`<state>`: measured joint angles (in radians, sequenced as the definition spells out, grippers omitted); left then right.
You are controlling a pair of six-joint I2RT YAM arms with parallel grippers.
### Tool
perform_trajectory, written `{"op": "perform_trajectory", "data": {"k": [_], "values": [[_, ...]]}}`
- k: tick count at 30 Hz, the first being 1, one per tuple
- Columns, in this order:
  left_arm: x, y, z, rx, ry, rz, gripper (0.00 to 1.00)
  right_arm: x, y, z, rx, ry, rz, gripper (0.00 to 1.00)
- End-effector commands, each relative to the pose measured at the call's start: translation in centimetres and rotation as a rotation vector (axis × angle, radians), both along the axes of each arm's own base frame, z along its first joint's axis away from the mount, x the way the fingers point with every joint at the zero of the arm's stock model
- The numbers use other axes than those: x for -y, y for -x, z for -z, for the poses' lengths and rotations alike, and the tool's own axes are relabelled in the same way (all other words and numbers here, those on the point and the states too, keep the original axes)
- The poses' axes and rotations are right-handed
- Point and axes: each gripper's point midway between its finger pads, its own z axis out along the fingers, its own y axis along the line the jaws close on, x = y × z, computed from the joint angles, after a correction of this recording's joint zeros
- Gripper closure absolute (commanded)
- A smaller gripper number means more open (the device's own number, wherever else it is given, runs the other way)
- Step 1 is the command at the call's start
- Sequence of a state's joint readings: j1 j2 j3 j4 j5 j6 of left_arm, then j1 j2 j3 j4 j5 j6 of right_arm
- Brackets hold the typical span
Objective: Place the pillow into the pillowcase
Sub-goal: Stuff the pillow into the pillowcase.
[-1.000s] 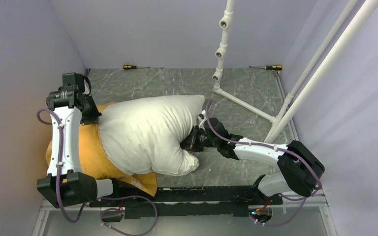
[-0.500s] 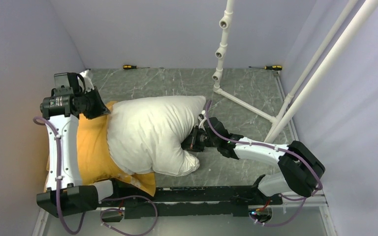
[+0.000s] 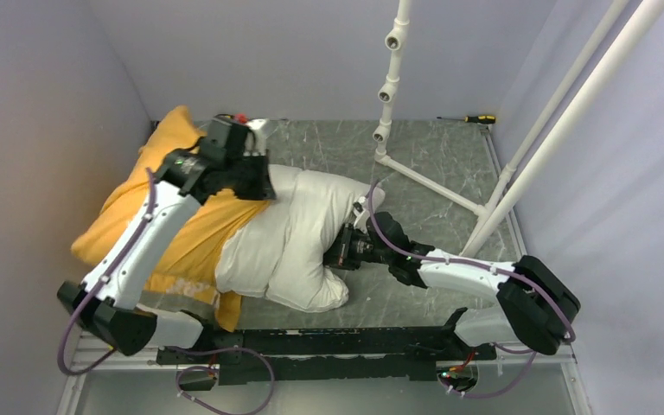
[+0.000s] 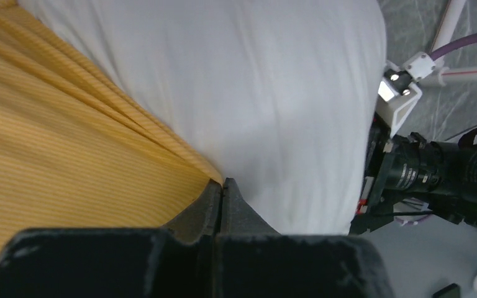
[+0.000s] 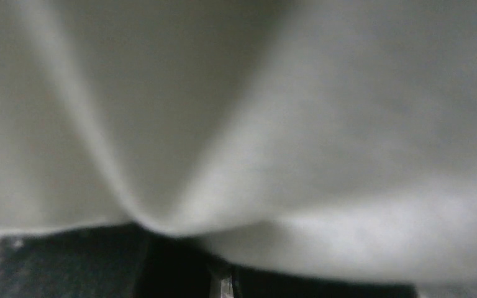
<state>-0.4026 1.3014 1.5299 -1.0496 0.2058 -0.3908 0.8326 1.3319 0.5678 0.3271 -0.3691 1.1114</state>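
On the grey table (image 3: 432, 173), toward the left wall, the white pillow (image 3: 298, 233) lies crumpled, with its left end tucked into the mouth of the orange pillowcase (image 3: 125, 203) and its right part out in the open. The pillowcase is hauled up and slopes toward the far left corner.

The left gripper (image 4: 223, 186) has its jaws pressed fully together on the rim of the orange cloth, right where it meets the white fabric. The right gripper (image 3: 327, 252) is buried in the pillow's near right end, closed tight with a fold of white cloth bunched into it.

What worries me is that pinch on the rim: only a thin edge of cloth appears to sit between the fingers, so a hard tug over such a plump pillow could pull it free and let the mouth drop back. The pillow is also creased down its middle, and pushing from the right may fold it further at the mouth rather than feed it in. With the case crowding the wall, it may also snag there.
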Motion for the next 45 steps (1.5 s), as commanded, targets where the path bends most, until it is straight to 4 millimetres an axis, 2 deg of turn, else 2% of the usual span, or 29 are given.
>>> {"op": "perform_trajectory", "data": {"k": [1, 3, 5, 9, 11, 14, 16, 18, 20, 21, 23, 25, 28, 29, 32, 36, 39, 42, 43, 45], "values": [[12.5, 2.9, -6.8, 0.1, 0.267, 0.271, 1.0, -1.3, -0.7, -13.5, 0.34, -0.374, 0.025, 1.0], [16.1, 3.9, -7.3, 0.101, 0.282, 0.345, 1.0, -0.2, -1.2, -14.0, 0.371, -0.373, 0.09, 1.0], [18.7, 4.9, -8.1, 0.115, 0.299, 0.401, 1.0, 0.7, -1.5, -14.6, 0.397, -0.371, 0.138, 1.0], [21.6, 6.2, -9.9, 0.117, 0.381, 0.488, 1.0, 2.3, -1.9, -15.1, 0.434, -0.327, 0.203, 1.0], [22.1, 6.6, -11.0, 0.124, 0.433, 0.503, 1.0, 3.0, -2.1, -14.6, 0.442, -0.278, 0.238, 1.0], [21.8, 6.7, -12.0, 0.137, 0.44, 0.498, 1.0, 4.2, -2.7, -13.7, 0.464, -0.194, 0.308, 1.0], [20.6, 6.4, -11.5, 0.139, 0.386, 0.461, 1.0, 4.8, -3.5, -12.3, 0.442, -0.092, 0.344, 1.0], [18.7, 4.9, -10.3, 0.13, 0.325, 0.375, 1.0, 4.8, -3.6, -11.1, 0.439, 0.0, 0.314, 0.97], [16.5, 3.2, -8.8, 0.077, 0.33, 0.301, 1.0, 4.6, -3.2, -10.2, 0.424, 0.061, 0.273, 0.81], [14.9, 1.8, -8.0, 0.063, 0.337, 0.254, 1.0, 4.9, -2.7, -9.2, 0.394, 0.118, 0.25, 0.68], [12.9, 0.3, -6.2, 0.039, 0.335, 0.198, 1.0, 5.4, -1.7, -7.5, 0.337, 0.221, 0.199, 0.49], [11.5, -0.7, -4.4, 0.009, 0.337, 0.174, 1.0, 6.3, -0.6, -6.6, 0.287, 0.301, 0.181, 0.29], [10.6, -1.6, -3.0, 0.006, 0.344, 0.169, 1.0, 7.7, 1.6, -6.6, 0.244, 0.339, 0.134, 0.07], [10.3, -1.9, -2.6, 0.007, 0.333, 0.166, 1.0, 7.9, 2.4, -7.0, 0.24, 0.335, 0.106, 0.02], [8.8, -2.8, -1.6, 0.003, 0.292, 0.133, 1.0, 8.0, 4.9, -9.8, 0.266, 0.261, -0.013, 0.0], [7.5, -3.8, -1.9, 0.022, 0.306, 0.108, 1.0, 6.9, 8.3, -15.7, 0.361, 0.078, -0.206, 0.0], [6.9, -4.2, -2.0, 0.03, 0.302, 0.101, 1.0, 5.7, 10.0, -20.8, 0.467, -0.082, -0.321, 0.0], [6.6, -4.1, -2.1, 0.03, 0.294, 0.103, 1.0, 4.9, 9.6, -24.7, 0.577, -0.171, -0.325, 0.0], [6.7, -4.0, -2.2, 0.031, 0.297, 0.11, 1.0, 4.7, 8.7, -25.5, 0.608, -0.166, -0.288, 0.0], [6.7, -3.8, -2.4, 0.037, 0.307, 0.12, 1.0, 4.5, 5.6, -26.1, 0.655, -0.092, -0.16, 0.0]]}}
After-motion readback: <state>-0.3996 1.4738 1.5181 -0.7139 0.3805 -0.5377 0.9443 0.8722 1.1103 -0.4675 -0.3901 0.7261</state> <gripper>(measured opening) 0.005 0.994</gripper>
